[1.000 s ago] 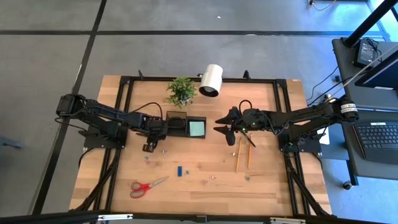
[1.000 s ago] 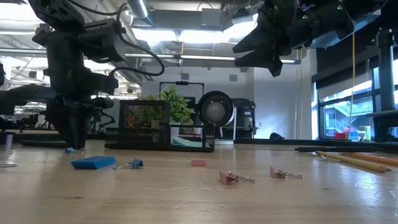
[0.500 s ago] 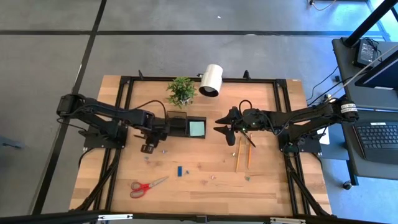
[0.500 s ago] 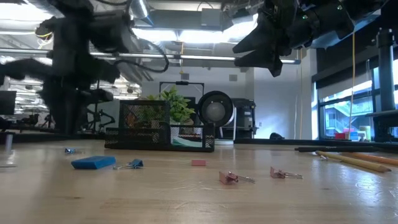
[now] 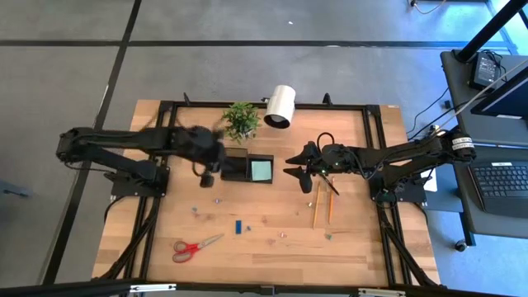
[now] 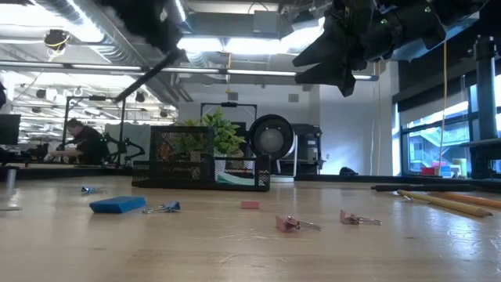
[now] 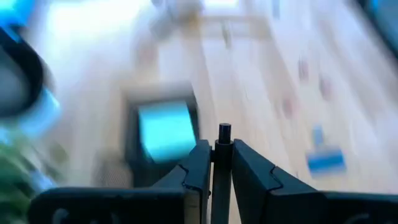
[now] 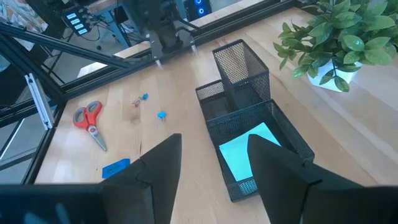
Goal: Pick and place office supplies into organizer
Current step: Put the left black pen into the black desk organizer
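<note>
My left gripper (image 7: 221, 150) is shut on a thin dark pen (image 7: 223, 138) and hangs, blurred, above the table just left of the black organizer (image 5: 235, 166). A teal note pad (image 5: 261, 170) lies in the organizer's right compartment. Red-handled scissors (image 5: 196, 246), a small blue piece (image 5: 238, 225), two wooden pencils (image 5: 322, 205) and tiny clips (image 5: 216, 198) lie on the tabletop. My right gripper (image 5: 297, 169) hovers open to the right of the organizer, with nothing between its fingers (image 8: 158, 168). My left gripper pinches the dark pen between its two fingers. The pen lies along the fingers, and its round end (image 7: 224, 130) stands out just past the fingertips. The gripper slants downward, and the pen is lifted clear of the table.
A green potted plant (image 5: 240, 120) and a white lamp (image 5: 281, 106) stand at the far edge behind the organizer. A black metal frame (image 5: 169, 107) borders the tabletop. Pink clips (image 6: 288, 224) and a blue piece (image 6: 117, 204) lie near the front. A person (image 6: 82, 141) sits in the room beyond.
My left gripper has risen from the tabletop, where it pointed straight down near the clips, and has tipped to a downward slant. It has moved toward the far edge and the organizer, carrying the pen clear of the table.
</note>
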